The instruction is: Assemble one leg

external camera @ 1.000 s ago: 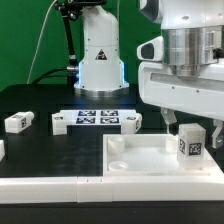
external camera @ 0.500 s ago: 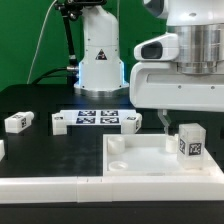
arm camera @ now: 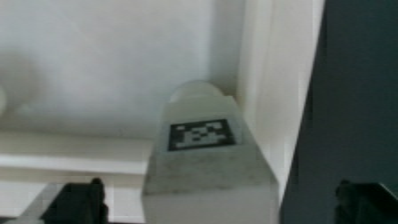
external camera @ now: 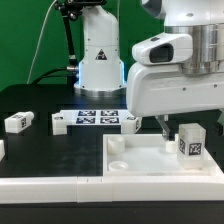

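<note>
The end effector (arm camera: 222, 198) is hovering over the leg (external camera: 190, 142) with its 2 fingers (arm camera: 79, 197) apart, 1 on each side of the leg and neither touching it. The leg is standing upright on the white panel (external camera: 140, 165), toward the exterior view's right; I cannot tell whether it is sitting in a socket.

As I am judging it, the danger is 1 finger meeting the leg before the other, tipping or twisting it. A skewed grip would then be jamming any later insertion.

Around it, 2 other legs (external camera: 17, 122) (external camera: 60, 122) (external camera: 133, 121) are lying on the tabletop (external camera: 40, 100) beside the marker board (external camera: 98, 118). Nothing is standing between the fingers and the leg.
</note>
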You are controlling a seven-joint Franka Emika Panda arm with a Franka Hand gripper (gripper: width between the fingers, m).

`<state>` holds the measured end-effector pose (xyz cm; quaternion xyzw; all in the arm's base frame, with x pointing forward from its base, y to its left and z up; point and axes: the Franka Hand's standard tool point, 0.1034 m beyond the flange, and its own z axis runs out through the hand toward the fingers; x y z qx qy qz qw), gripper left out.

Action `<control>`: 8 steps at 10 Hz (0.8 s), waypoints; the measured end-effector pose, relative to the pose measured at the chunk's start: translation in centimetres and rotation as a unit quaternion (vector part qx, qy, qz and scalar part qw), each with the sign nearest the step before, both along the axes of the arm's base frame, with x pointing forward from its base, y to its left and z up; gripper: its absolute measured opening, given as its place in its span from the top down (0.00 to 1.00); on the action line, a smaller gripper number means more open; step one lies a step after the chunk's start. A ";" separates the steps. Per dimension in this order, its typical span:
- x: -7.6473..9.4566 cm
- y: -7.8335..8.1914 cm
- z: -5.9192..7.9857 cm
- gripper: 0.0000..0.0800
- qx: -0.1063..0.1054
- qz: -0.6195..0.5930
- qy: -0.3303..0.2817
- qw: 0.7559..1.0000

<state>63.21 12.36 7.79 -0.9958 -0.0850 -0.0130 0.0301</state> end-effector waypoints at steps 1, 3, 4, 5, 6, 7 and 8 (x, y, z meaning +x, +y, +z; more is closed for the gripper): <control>0.0 0.0 0.0 0.19 0.000 0.017 -0.002 1.000; 0.0 0.0 0.0 0.25 0.000 0.016 -0.002 1.000; 0.0 0.0 0.0 0.47 0.000 0.016 -0.002 1.000; 0.0 0.0 0.0 0.47 0.000 0.016 -0.002 1.000; 0.1 -0.2 0.0 0.63 -0.001 0.014 -0.002 1.000; 0.0 -0.2 0.0 0.63 -0.001 0.013 -0.002 1.000; 0.1 -0.3 0.0 0.63 0.000 -0.008 0.000 1.000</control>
